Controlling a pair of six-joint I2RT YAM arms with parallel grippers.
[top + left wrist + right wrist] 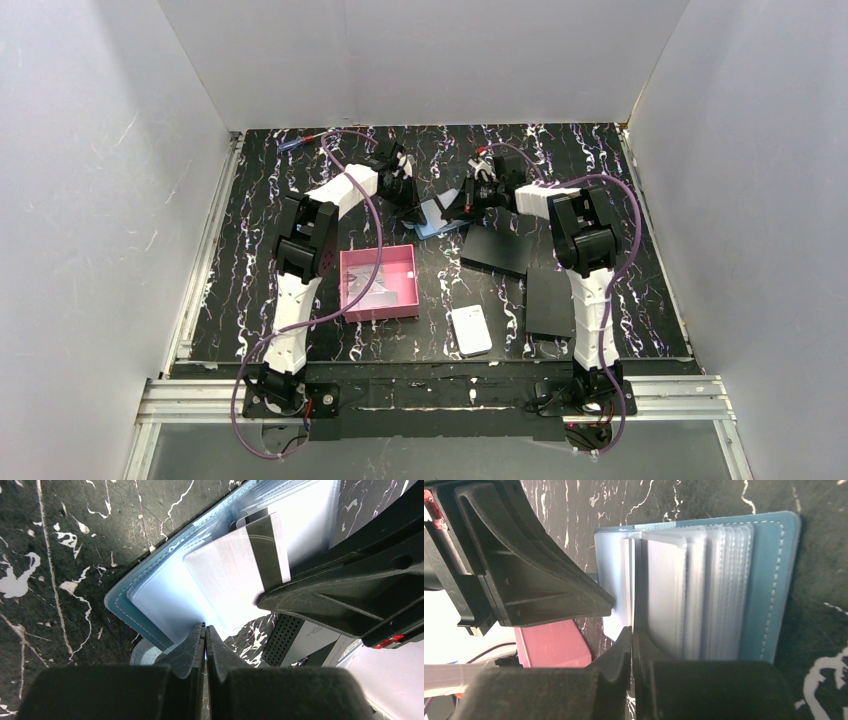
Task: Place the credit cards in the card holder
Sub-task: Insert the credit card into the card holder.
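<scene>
Two robot arms meet over the open teal-blue card holder (437, 222), which lies on the black marbled bench (250, 230) in the upper middle of the overhead frame, its cover flat and its clear sleeves fanned upward. In the left wrist view the left pincer (205, 630), rising from the bottom centre of the frame, is pressed together on the pale inside edge of the holder near its lower corner. From the right of that frame the right pincer (270, 596) pinches a whitish-grey credit card (235, 565) with a black stripe, and the card lies across the holder's pale inside, its far end among the sleeves. In the right wrist view that card shows only edge-on between the closed fingers, just left of the stack of sleeves. Toward the lower middle of the overhead frame stand a pink tray (405, 262), close to the holder, and a white block (471, 330). Two black rectangles (497, 250) lie to the right, the nearer one just beside the holder.
</scene>
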